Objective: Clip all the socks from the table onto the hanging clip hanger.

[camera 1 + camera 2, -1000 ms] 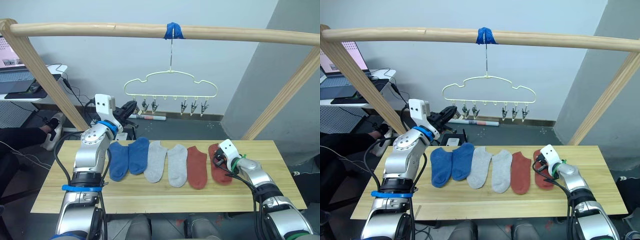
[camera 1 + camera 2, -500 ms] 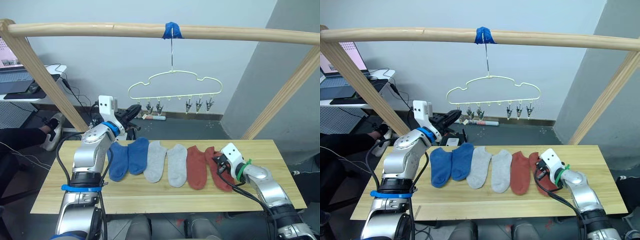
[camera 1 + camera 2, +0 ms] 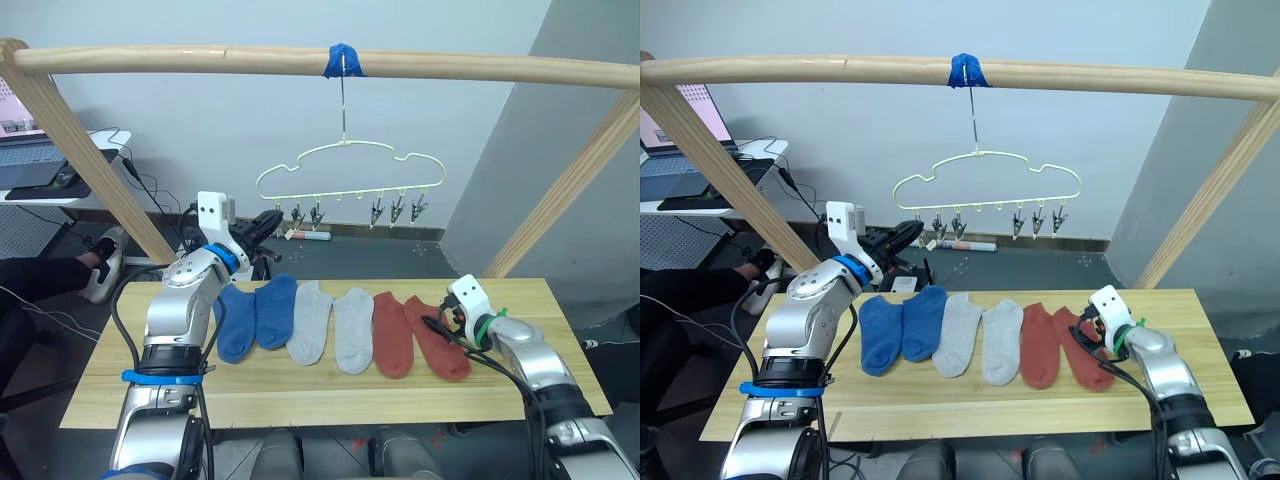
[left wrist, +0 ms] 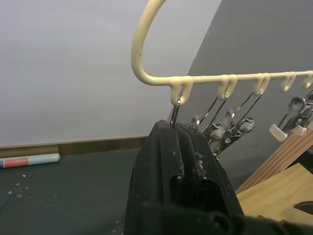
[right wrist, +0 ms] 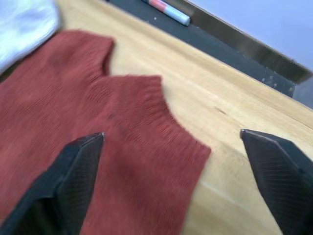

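Above the rust sock (image 5: 122, 147), the right tool (image 5: 171, 186) hovers agape.

I am looking at my two arms, both cased in rounded silver-grey metal shells. My left arm (image 3: 180, 320) is wearing a bright blue band at the wrist and a second blue band lower down the forearm, with a black cable looping along its side. A white block with two small dark holes is sitting on top of its wrist. My right arm (image 3: 535, 365) is showing a similar white block with dark holes, a green band behind it, and black cables trailing beside it. My fingers (image 5: 68, 183) are appearing matte black, wedge-shaped and finely textured.
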`<state>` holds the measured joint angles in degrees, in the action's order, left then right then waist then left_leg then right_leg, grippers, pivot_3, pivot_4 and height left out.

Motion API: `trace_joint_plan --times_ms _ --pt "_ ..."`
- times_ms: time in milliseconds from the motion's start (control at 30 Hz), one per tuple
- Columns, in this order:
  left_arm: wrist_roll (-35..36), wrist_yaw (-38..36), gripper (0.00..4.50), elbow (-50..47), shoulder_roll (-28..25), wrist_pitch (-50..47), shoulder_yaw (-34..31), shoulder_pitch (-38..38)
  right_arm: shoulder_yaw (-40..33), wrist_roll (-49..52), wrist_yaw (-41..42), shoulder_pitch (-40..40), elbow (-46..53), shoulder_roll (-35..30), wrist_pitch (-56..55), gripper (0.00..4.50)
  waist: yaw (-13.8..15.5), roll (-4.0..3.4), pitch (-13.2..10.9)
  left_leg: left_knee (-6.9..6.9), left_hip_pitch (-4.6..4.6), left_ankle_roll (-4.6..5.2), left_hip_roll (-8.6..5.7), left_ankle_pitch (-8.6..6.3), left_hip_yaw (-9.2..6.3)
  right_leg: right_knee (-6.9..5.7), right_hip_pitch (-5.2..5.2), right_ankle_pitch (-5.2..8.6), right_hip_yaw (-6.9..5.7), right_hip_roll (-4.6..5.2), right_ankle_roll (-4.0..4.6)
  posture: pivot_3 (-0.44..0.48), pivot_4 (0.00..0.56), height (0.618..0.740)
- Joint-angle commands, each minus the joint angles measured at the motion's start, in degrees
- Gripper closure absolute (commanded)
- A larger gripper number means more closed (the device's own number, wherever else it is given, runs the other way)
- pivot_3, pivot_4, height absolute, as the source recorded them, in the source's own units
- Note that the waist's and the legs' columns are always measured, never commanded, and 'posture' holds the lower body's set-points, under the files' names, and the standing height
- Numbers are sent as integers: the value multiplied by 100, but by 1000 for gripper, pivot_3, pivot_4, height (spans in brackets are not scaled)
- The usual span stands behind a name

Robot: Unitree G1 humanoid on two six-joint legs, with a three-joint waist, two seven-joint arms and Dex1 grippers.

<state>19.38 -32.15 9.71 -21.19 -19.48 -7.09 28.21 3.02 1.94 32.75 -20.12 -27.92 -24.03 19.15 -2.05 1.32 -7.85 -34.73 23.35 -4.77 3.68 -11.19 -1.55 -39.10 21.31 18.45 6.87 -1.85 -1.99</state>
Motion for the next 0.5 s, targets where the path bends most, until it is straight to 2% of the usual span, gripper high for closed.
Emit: trace_joint_plan --times_ms 33,233,400,500 --pt "8 -35 4500 -99 -77 -34 -40 -27 -148 134 77 -312 -523 37 156 27 16 0 0 0 0 0 0 0 0 0 0 -1 0 0 2 54 131 740" --pt "-18 -38 4500 -92 -84 -23 -38 -13 119 -179 62 -650 -1397 39 32 27 7 0 0 1 0 1 0 -1 2 1 1 -2 1 0 4 58 133 740" --pt "-40 26 4500 -145 -101 7 -97 -87 297 -290 261 -484 -1309 87 1 27 9 1 1 0 -1 1 1 -1 1 1 -3 -1 0 0 0 72 138 740" --pt "-50 80 4500 -162 -106 38 -129 -110 364 -342 308 -323 -1160 105 -80 902 11 1 1 -1 -3 1 1 -1 0 1 -5 0 -1 0 -2 79 139 740"
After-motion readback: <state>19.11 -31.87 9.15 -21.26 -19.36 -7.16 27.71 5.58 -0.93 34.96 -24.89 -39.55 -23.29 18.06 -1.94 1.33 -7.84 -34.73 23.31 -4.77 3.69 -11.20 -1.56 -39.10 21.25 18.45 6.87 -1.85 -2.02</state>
